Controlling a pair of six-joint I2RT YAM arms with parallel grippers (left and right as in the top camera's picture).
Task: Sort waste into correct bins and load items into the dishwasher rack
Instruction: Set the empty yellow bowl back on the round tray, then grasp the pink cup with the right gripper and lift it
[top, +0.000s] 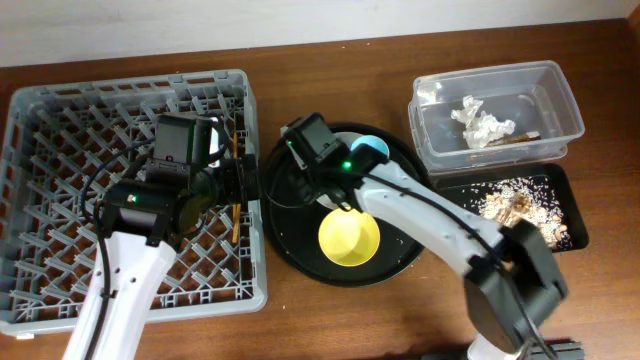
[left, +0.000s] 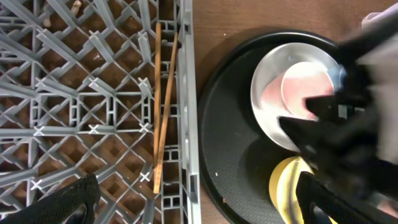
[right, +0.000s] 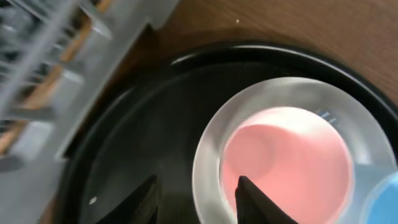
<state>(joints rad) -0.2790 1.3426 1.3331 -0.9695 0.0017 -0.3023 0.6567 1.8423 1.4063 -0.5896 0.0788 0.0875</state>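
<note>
The grey dishwasher rack (top: 60, 130) fills the left, and the wooden chopsticks (left: 163, 99) lie in it by its right wall. My left gripper (left: 196, 208) is open and empty above that wall. The pale grey plate (right: 211, 149) sits on the round black tray with the pink cup (right: 292, 162) on it and the blue cup (top: 370, 148) beside it. My right gripper (right: 199, 202) is partly open and closing, its fingers straddling the pink cup's left rim. The yellow bowl (top: 349, 238) stands nearer on the tray. White tissue (top: 482, 125) and the wrapper (top: 518, 138) lie in the clear tub (top: 560, 85). Scraps (top: 515, 205) lie on the flat black tray (top: 572, 195).
The big round black tray (top: 290, 240) sits close against the rack's right wall, with a thin strip of wooden table between them. My right arm (top: 430, 215) crosses over the round tray from the front right. The tub and flat tray stand at the far right.
</note>
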